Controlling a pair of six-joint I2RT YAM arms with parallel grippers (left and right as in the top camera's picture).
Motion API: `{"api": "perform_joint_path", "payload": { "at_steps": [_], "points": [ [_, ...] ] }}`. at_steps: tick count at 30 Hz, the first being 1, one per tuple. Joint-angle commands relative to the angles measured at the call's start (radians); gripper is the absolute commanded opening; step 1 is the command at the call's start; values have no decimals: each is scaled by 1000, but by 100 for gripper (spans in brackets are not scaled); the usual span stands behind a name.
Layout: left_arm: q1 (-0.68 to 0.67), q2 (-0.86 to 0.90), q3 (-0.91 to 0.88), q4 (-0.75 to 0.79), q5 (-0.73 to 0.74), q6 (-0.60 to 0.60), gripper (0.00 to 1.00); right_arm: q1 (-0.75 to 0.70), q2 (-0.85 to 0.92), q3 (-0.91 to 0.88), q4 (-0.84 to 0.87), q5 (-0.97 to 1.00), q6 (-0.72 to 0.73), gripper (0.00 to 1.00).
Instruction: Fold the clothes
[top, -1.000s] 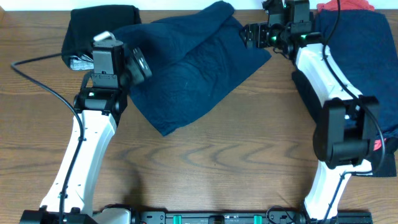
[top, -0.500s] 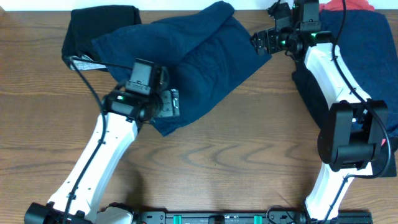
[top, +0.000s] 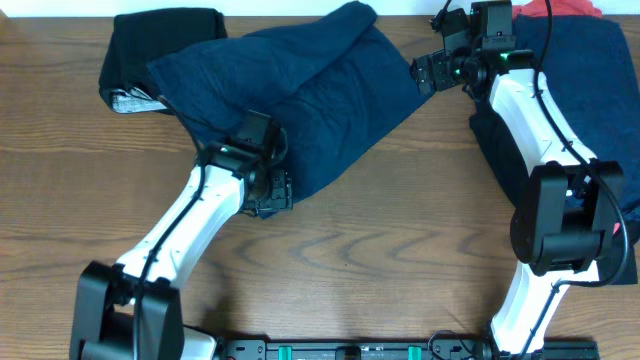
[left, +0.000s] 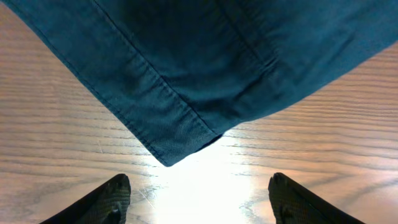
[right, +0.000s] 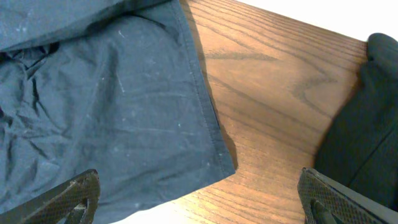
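Lying at ten o'clock on the wooden bench (top: 400, 250), a black garment (top: 160, 40) touches the upper left edge of the navy garment (top: 320, 90), which sprawls rumpled from twelve o'clock down toward the middle of the bench. The left claw (top: 272, 192) hangs over that garment's lowest corner, near the centre. Its wrist camera shows the two fingers spread with only bare wood between them and the hemmed corner (left: 168, 155) lying just ahead of the tips, ungripped. At one o'clock the right claw (top: 424, 74) is poised beside the navy garment's right edge, its fingers also spread wide and holding nothing. At two to three o'clock a dark pile of clothes (top: 590, 90) lies under the right arm, with a red garment (top: 560, 8) showing at its far edge.
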Motion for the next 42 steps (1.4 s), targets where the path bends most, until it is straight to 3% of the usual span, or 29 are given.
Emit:
{"api": "perform_joint_path", "payload": {
  "at_steps": [1, 12, 21, 24, 27, 42],
  "points": [
    [-5, 45, -8, -11, -2, -18, 70, -6, -9, 11, -3, 12, -19, 99],
    [-35, 168, -8, 17, -3, -18, 69, -7, 36, 11, 13, 16, -20, 96],
    [-35, 209, -8, 53, -85, -52, 58, -1, 71, 11, 43, 16, -19, 91],
    [-36, 209, -8, 66, -84, -60, 40, 0, 71, 11, 63, 16, -18, 85],
    [-35, 209, -8, 67, -85, -59, 6, 0, 71, 11, 71, 16, 7, 80],
    [-35, 209, -8, 67, -85, -59, 6, 4, 177, 11, 52, -11, 45, 82]
  ]
}}
